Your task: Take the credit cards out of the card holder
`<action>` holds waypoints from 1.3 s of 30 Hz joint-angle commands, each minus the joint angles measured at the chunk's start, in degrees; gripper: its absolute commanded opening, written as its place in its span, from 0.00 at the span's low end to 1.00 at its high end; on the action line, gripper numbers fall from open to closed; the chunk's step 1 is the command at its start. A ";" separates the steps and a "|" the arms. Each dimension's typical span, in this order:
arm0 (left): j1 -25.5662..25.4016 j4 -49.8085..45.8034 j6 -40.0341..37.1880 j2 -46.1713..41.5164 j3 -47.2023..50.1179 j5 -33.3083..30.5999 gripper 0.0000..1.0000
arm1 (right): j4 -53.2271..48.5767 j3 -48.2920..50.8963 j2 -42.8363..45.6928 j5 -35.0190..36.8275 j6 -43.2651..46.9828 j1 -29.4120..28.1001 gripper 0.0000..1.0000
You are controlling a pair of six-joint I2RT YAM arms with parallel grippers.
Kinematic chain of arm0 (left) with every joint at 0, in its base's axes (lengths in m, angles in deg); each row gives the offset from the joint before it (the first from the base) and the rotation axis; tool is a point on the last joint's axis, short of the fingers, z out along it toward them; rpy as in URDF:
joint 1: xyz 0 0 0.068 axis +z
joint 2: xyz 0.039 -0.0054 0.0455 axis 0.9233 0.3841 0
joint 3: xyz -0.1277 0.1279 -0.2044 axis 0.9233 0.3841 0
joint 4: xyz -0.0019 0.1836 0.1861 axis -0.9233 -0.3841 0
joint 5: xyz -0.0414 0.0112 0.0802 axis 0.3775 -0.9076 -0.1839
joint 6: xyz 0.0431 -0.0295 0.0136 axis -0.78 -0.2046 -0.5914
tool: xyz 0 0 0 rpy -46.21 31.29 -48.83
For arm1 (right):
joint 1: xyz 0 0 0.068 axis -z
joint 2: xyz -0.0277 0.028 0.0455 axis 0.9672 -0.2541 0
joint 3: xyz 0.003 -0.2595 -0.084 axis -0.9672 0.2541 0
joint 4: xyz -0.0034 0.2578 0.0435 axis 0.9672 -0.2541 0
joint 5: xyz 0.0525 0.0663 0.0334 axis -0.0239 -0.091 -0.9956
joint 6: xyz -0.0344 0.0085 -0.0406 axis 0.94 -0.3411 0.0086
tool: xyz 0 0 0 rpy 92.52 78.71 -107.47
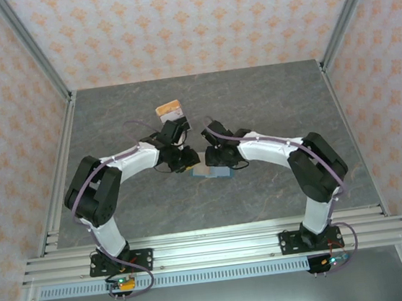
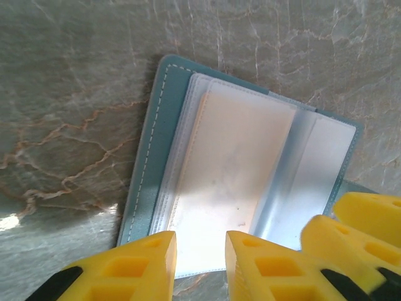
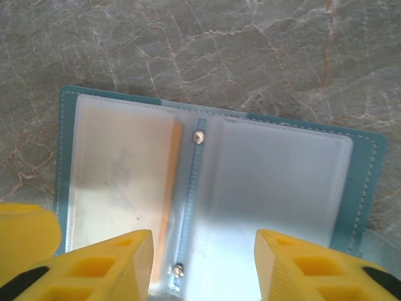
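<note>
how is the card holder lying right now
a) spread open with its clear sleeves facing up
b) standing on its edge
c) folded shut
a: the card holder lies spread open on the table, a clear sleeve on each side of the riveted centre strip, and a tan-orange card shows through one of them.

you find card holder [image 1: 213, 171] lying open on table [image 1: 268, 99], mid-table, between the two arms. left gripper [image 2: 200, 251] over one panel's edge, right gripper [image 3: 203, 257] just beside it, fingers either side of centre crease. card [image 3: 125, 169] in one panel's sleeve. loose credit cards [image 1: 170, 111] farther back, behind left gripper.
</note>
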 commanded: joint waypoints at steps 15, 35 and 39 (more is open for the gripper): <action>0.37 -0.22 1.32 0.10 1.11 -1.13 0.28 | -7.14 -8.10 -9.52 3.48 3.36 -0.52 0.35; -0.52 1.19 1.63 3.36 -0.07 2.75 0.28 | -6.33 -6.56 -9.63 3.08 3.16 -0.41 0.29; -0.57 3.90 2.29 3.45 0.39 5.37 0.25 | -5.92 -6.35 -9.49 2.41 2.95 -0.25 0.29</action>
